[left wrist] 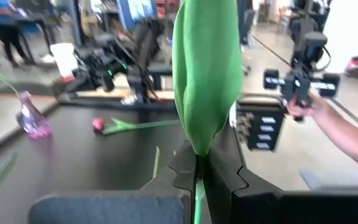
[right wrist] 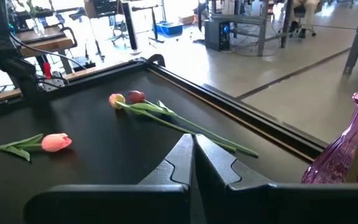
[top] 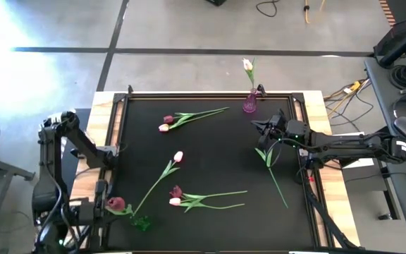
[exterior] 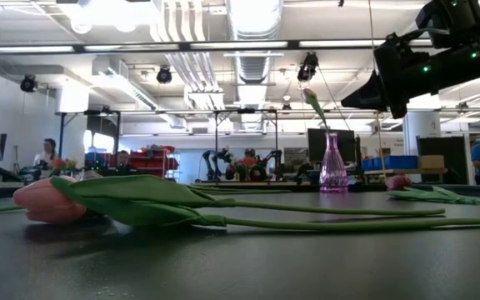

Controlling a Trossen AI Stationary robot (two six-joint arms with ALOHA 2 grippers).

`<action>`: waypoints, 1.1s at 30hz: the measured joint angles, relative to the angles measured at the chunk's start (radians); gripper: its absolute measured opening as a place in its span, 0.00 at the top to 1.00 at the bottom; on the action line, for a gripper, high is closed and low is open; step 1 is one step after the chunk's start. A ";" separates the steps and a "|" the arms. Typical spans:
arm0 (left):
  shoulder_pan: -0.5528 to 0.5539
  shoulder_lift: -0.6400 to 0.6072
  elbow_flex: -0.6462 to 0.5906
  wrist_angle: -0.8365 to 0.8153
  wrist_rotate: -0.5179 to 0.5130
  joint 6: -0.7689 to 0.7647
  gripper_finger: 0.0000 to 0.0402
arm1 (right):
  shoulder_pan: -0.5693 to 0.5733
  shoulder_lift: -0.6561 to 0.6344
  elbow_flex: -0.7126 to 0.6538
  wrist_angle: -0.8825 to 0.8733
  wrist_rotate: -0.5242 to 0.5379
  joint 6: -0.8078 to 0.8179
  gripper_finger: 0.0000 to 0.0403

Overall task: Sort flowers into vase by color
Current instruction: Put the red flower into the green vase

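Tulips (top: 176, 196) lie scattered over the black table (top: 217, 226), and two are already away from the mat. A pale tulip (top: 247, 65) stands in the purple vase (top: 249, 106) at the table's far edge, about one o'clock. A magenta tulip (top: 116, 204) is at the near left corner, about seven o'clock, just beside the green vase (top: 142, 224).

The left gripper (left wrist: 196, 168) has that magenta tulip. Its fingers are pressed together on the plant, with a broad green leaf (left wrist: 207, 68) rising straight out from between them. I take this as the step in hand: the dark flower is being brought to the green vase.

The right gripper (right wrist: 192, 149) hangs above the table at about two o'clock, near the purple vase, with its fingers pressed together. I can see nothing between them. A loose green stem (top: 277, 180) lies on the mat below it, running towards four o'clock, and its head is hidden from me.

Still to sort are a dark and pale pair at eleven o'clock, another pair at six, and a single pale one (top: 178, 156) near the middle.

Next, I'd judge, the left arm needs to line the stem's lower end over the narrow mouth of the green vase. It should keep the stem close to upright and lower it in before letting go. The vase looks light, so a sideways nudge could tip it.
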 joint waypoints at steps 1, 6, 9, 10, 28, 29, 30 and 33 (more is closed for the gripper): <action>0.000 -0.016 -0.006 -0.002 0.022 0.001 1.00 | 0.000 0.000 0.000 0.000 0.000 0.000 0.98; -0.008 -0.091 -0.025 0.002 0.061 0.017 1.00 | 0.000 0.000 0.000 0.003 0.001 0.002 0.98; -0.004 -0.131 -0.041 0.017 0.078 0.017 1.00 | 0.000 0.000 0.000 0.003 0.006 0.015 0.98; -0.003 -0.142 -0.048 0.027 0.079 0.018 1.00 | 0.000 0.000 0.000 0.003 0.009 0.015 0.98; 0.067 -0.131 -0.146 0.216 0.081 0.017 1.00 | 0.000 0.000 0.000 0.003 0.025 0.026 0.98; 0.072 -0.130 -0.151 0.217 0.083 0.015 1.00 | 0.000 0.000 0.000 0.002 0.025 0.026 0.98; 0.075 -0.130 -0.154 0.217 0.084 0.015 1.00 | 0.000 0.000 0.000 0.002 0.025 0.026 0.98; 0.077 -0.134 -0.163 0.216 0.088 0.015 1.00 | 0.000 0.000 0.000 0.002 0.025 0.026 0.98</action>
